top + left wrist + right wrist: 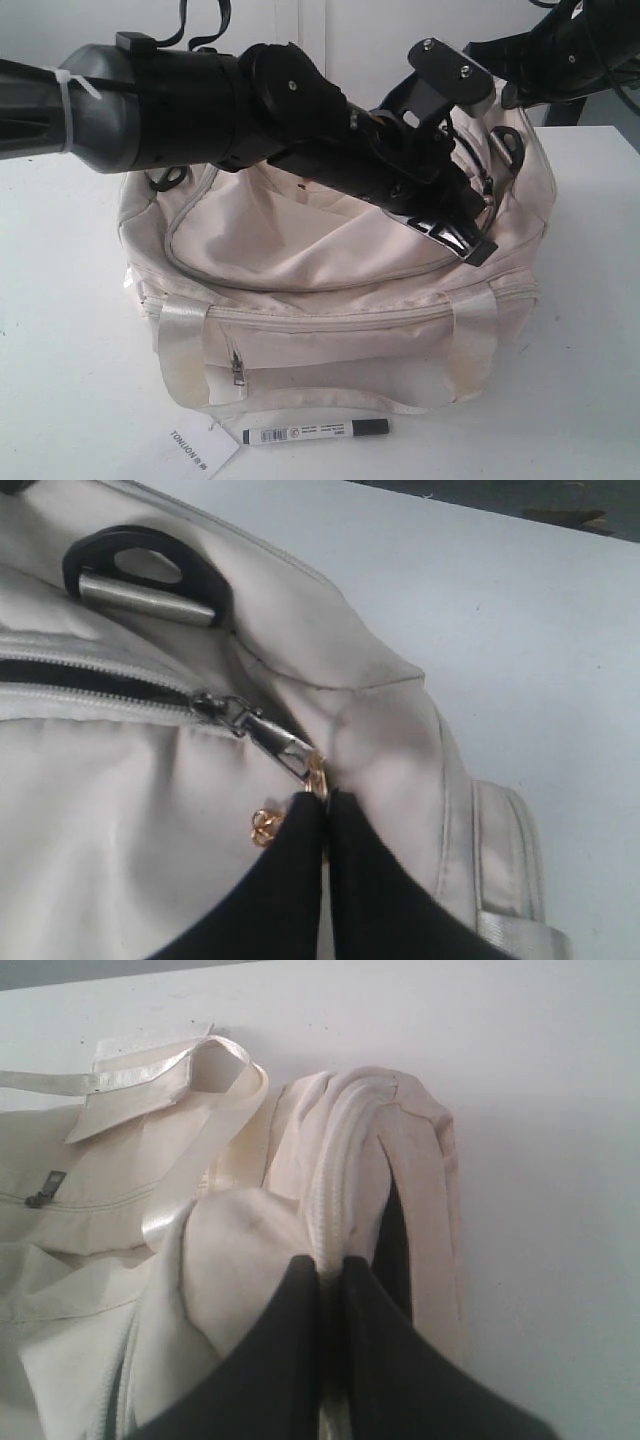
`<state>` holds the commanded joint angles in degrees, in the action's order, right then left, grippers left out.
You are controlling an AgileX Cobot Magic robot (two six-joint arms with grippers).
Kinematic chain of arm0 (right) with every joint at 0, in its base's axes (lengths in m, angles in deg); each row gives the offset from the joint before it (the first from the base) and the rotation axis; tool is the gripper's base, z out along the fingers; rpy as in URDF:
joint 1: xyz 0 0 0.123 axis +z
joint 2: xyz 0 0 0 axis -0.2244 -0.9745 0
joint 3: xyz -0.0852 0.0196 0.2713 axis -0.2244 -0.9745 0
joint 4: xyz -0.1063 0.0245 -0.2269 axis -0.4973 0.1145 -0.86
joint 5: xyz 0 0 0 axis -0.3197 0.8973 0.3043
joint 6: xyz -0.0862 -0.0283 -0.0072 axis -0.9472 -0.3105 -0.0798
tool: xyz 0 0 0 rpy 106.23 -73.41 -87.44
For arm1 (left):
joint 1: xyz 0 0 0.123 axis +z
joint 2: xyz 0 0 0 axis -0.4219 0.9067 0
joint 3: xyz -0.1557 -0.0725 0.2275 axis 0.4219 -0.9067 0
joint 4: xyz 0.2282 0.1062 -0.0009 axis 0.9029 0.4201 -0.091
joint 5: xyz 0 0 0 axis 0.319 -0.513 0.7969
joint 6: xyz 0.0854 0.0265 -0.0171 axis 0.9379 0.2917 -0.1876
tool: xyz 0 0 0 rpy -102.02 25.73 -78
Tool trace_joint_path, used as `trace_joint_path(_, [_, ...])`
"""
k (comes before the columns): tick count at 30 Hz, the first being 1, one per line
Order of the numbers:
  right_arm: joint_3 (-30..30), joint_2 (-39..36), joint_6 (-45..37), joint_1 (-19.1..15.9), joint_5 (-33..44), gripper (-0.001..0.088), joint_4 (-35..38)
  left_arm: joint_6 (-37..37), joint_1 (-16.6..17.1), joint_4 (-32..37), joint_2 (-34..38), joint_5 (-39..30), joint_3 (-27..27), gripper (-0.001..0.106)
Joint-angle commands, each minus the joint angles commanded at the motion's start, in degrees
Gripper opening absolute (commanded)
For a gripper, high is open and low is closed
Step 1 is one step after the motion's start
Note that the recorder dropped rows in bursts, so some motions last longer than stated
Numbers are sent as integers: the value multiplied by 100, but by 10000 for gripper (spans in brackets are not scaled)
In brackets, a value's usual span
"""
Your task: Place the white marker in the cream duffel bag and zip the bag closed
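Observation:
The cream duffel bag (300, 265) sits mid-table, its curved top zipper (90, 675) showing a dark open slit. The white marker (315, 432) lies on the table in front of the bag, dark cap to the right, apart from both grippers. My left arm reaches across the bag to its right end. There my left gripper (325, 802) is shut on the gold ring (318, 775) of the metal zipper pull (280, 742). My right gripper (333, 1263) is shut on the zipper seam (345, 1160) at the bag's end, pinching the fabric into a ridge.
A white paper tag printed TONLION (200, 450) lies beside the marker. The front pocket's zip pull (237, 372) hangs low on the left. A black ring (150, 575) sits by the zipper's end. Satin handles (190, 1070) drape over the bag. The right arm (570, 45) hangs at top right.

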<state>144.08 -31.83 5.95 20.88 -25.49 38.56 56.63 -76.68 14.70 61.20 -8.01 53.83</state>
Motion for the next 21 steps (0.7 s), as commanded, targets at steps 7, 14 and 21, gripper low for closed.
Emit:
trace_joint_path(7, [0,0,0,0,0,0,0,444,0,0,0,-199,0,0])
trace_joint_path(14, [0,0,0,0,0,0,0,1043,0,0,0,-523,0,0])
trace_joint_path(21, [0,0,0,0,0,0,0,1332,0,0,0,-491,0,0])
